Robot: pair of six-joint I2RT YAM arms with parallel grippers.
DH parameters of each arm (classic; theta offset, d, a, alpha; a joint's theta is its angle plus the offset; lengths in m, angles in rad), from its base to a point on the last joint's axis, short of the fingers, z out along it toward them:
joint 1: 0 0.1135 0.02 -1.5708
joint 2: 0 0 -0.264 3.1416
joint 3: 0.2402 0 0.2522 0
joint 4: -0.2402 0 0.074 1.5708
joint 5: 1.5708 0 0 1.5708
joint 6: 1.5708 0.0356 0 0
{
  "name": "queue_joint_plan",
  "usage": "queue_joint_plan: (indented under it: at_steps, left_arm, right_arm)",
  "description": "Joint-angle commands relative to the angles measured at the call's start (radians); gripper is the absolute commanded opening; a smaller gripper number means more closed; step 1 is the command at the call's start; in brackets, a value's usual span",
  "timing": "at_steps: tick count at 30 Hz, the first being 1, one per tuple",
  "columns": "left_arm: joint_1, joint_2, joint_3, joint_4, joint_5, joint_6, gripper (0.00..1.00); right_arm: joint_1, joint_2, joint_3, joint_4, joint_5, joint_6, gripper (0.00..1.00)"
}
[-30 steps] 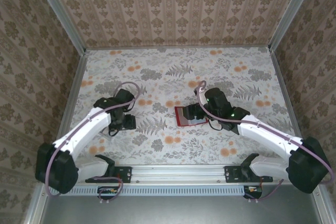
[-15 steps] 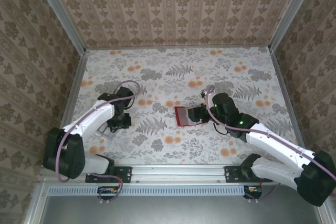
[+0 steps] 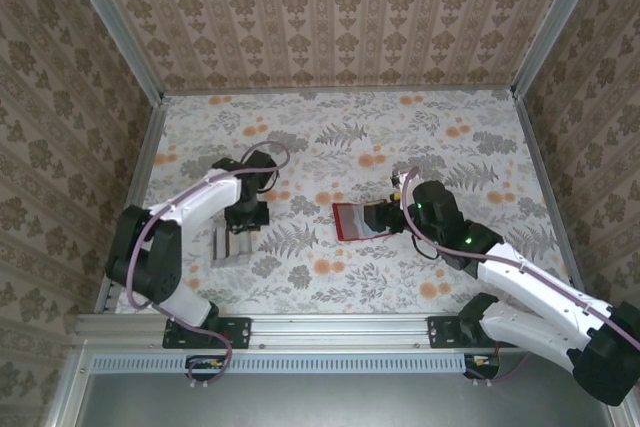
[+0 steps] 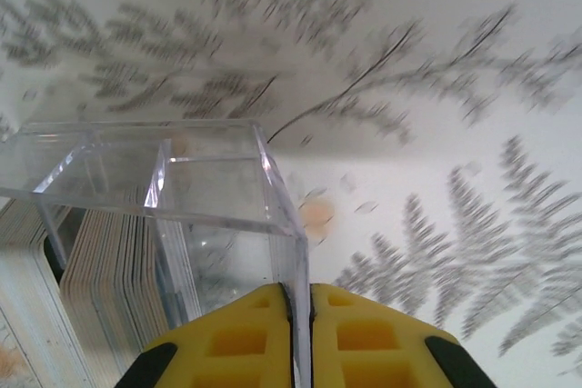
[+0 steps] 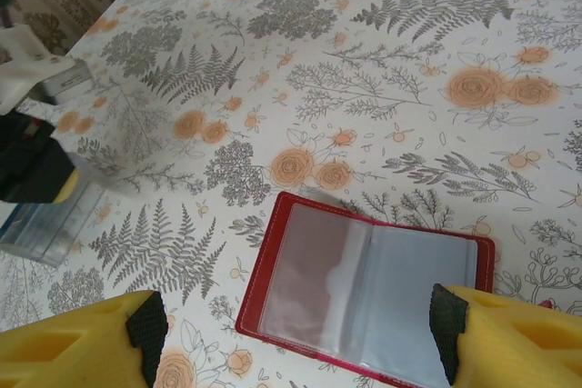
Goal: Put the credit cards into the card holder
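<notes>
The left hand (image 4: 301, 308) clamps the clear box (image 4: 211, 190) of cards (image 4: 107, 290) near the left edge of the table (image 3: 470, 127), apparently fetching them, as the right hand (image 5: 296, 338) gapes above the open holder (image 5: 364, 283) mid-table; next, one card must come free.

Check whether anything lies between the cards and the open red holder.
Nothing visible lies on the table between the clear box of cards and the card holder. The left gripper pinches the box's wall, not a card.

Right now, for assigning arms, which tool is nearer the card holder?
Right. The right tool is at the card holder's right edge; the left tool grips a clear box far left.
</notes>
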Motion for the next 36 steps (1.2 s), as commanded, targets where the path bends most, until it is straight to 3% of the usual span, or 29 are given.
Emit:
queue_joint_plan:
  at_steps: [1,4,10,12,16,22,27,36]
  left_arm:
    - [-0.007,0.122,0.085,0.115,0.063,-0.017,0.07]
    - [-0.007,0.228,0.191,0.123,0.09,-0.022,0.07]
    - [-0.005,0.388,0.431,0.132,0.107,-0.013,0.18]
    - [-0.005,0.435,0.492,0.157,0.145,-0.011,0.3]
    - [-0.006,0.464,0.563,0.185,0.241,-0.034,0.33]
    - [-0.001,0.273,0.486,0.26,0.318,-0.051,0.41]
    - [0.038,0.06,0.323,0.307,0.334,-0.05,0.42]
    - [0.301,-0.301,-0.169,0.501,0.283,-0.041,0.53]
  right_arm:
    - [0.0,-0.017,-0.023,-0.035,0.042,0.025,0.79]
    - [0.0,-0.021,-0.029,-0.05,0.03,0.054,0.79]
    - [0.001,-0.016,-0.059,-0.056,0.016,0.097,0.79]
    - [-0.001,0.038,-0.041,-0.052,-0.02,0.119,0.79]
    - [0.005,0.17,0.027,-0.025,-0.097,0.183,0.75]
    - [0.03,0.297,0.147,-0.022,-0.166,0.182,0.74]
    - [0.07,0.419,0.275,-0.031,-0.164,0.207,0.74]
    - [0.159,0.739,0.603,-0.038,-0.119,0.444,0.79]
